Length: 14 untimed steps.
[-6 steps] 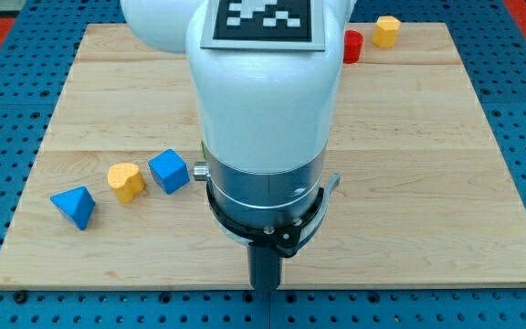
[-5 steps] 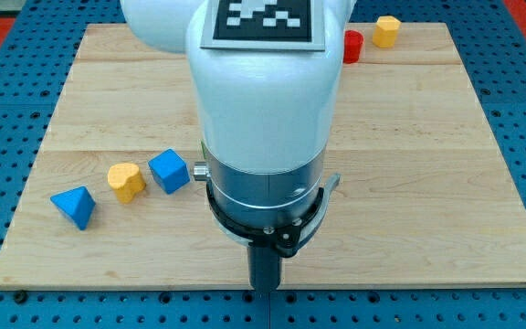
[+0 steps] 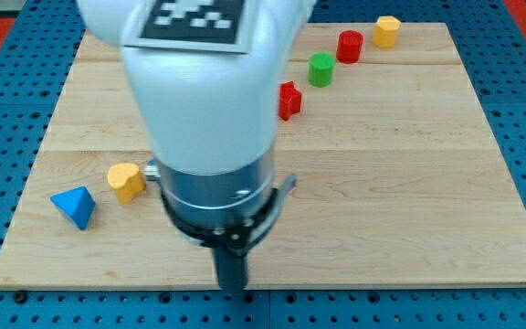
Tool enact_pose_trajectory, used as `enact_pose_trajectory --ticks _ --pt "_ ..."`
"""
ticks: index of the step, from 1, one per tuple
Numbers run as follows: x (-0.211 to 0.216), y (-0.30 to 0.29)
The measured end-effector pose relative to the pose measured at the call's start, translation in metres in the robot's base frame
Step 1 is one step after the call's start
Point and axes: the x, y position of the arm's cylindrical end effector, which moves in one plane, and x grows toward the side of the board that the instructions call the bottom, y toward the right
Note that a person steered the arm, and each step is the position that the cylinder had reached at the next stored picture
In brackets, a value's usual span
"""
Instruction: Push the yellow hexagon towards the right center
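My tip (image 3: 234, 289) is sitting at the board (image 3: 409, 228)'s bottom edge — bare rod, nothing clamped. The yellow hexagon (image 3: 387, 30) is lying top right, open room below. Showing: two yellow, two red, one green, one blue.

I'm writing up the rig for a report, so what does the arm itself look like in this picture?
The arm is a bulky, glossy white cylinder with a black-and-white square fiducial marker on top. Below it sits a silver metal band, then a black ring clamp with a small bolt. A straight dark rod hangs from the clamp, and my tip is its lower end. No cables or pincer show.
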Motion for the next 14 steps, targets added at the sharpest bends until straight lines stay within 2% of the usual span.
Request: enact_pose_trajectory --ticks 2,3,4,5,6,7,10,11,12,14 --pt "0.000 -0.111" --pt "-0.028 -0.149" --pt "-0.056 -0.178" --pt "-0.061 -0.194" --pt "-0.090 -0.196" --pt "-0.119 -0.172" --pt "-0.133 -0.049" --pt "-0.140 -0.071" --pt "-0.128 -0.073" --pt "-0.111 -0.007"
